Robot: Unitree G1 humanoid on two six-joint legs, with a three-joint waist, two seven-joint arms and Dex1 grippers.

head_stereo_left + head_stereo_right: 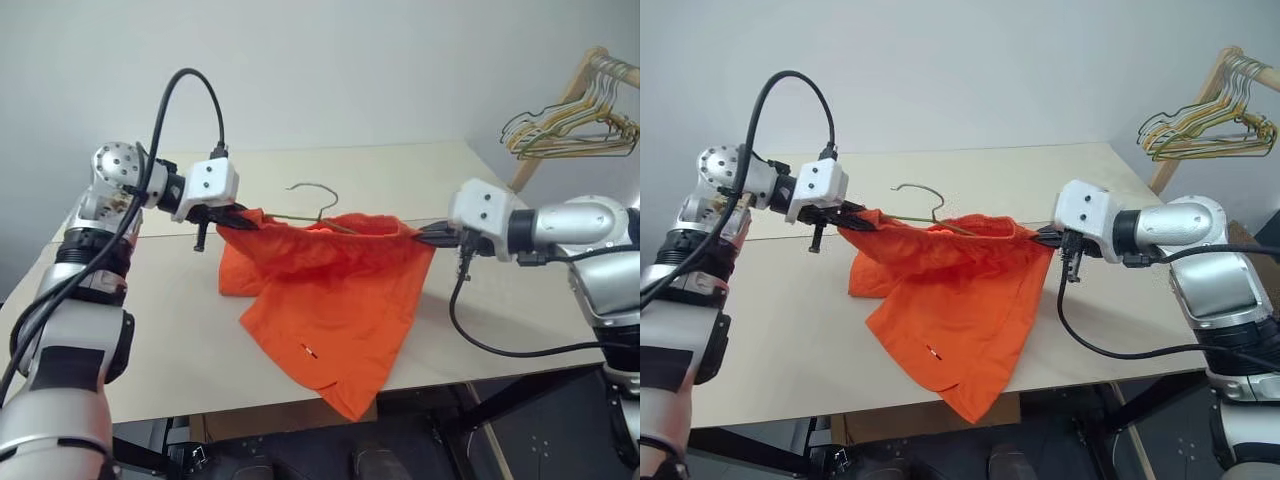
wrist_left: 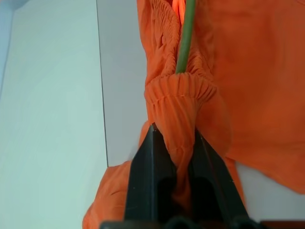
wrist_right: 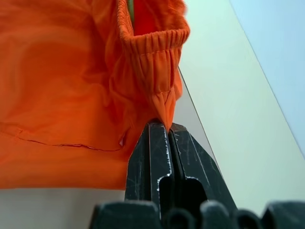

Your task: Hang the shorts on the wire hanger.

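I have the left hand [image 1: 222, 217] and right hand [image 1: 432, 232] each pinching a waistband end of the shorts [image 1: 325, 300], stretched above the table [image 1: 150, 340] with the wire hanger [image 1: 318, 205] inside. Uneven tension could tip it out.

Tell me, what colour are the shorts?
Bright orange shorts, plain but for a small black-and-white mark; clearest in the left eye view.

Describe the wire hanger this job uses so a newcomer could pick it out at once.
Start at the beige table, then find the orange shorts stretched above it between the left gripper and the right gripper. The wire hanger pokes its hook out of their waistband. It is a single dull olive wire, unlike the bunched hangers on the wooden rack at the far right.
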